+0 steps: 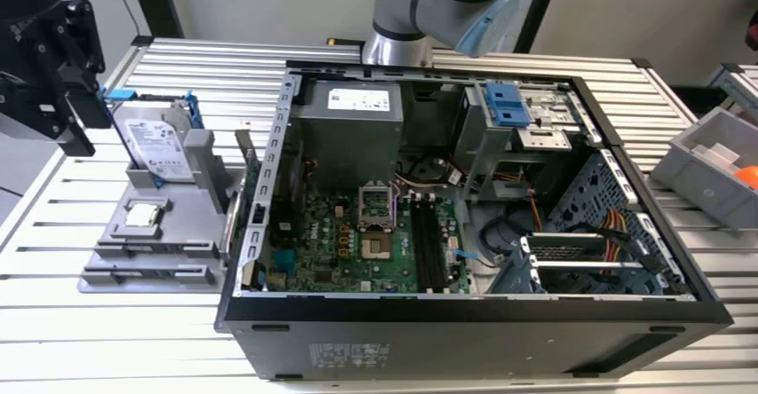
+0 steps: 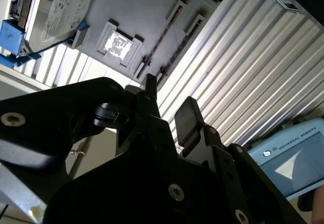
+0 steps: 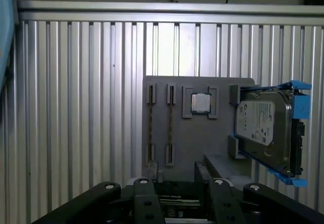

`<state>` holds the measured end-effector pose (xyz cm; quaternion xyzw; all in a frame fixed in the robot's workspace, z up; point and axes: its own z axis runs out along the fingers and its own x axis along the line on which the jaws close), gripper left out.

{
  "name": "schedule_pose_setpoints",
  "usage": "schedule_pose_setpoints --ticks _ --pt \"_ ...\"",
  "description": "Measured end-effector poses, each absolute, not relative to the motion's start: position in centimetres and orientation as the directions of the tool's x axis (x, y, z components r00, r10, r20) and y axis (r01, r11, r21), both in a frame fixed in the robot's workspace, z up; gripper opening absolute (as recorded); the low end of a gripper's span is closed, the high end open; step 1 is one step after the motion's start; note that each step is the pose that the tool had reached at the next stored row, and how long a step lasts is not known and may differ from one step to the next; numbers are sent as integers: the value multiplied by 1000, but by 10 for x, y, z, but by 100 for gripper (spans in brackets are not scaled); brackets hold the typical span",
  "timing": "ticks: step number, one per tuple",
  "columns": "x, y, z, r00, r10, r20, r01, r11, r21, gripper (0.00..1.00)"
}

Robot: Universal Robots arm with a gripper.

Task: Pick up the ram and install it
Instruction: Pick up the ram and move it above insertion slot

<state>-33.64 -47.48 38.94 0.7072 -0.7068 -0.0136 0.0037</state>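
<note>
Black pincer (image 2: 169,96) hangs above the grey tray (image 3: 202,138), jaws parted, gripping nothing.

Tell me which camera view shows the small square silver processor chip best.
The first wrist view: the small square silver processor chip faces the camera head-on in its grey tray pocket. The second wrist view catches it at a slant; the exterior view shows it from farther off.

exterior: high, angled down, mid-distance; computer case (image 1: 474,336) centre frame, parts tray (image 1: 142,280) at left.
first wrist: behind gripper (image 3: 177,173), squarely facing tray.
second wrist: close, slanted across tray.
shared: tray, hard drive (image 1: 160,141).
</note>
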Motion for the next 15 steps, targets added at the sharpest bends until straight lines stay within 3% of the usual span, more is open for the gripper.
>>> schedule_pose_setpoints --ticks 15 --pt "-336 -475 383 35 -999 -14 -999 -35 22 100"
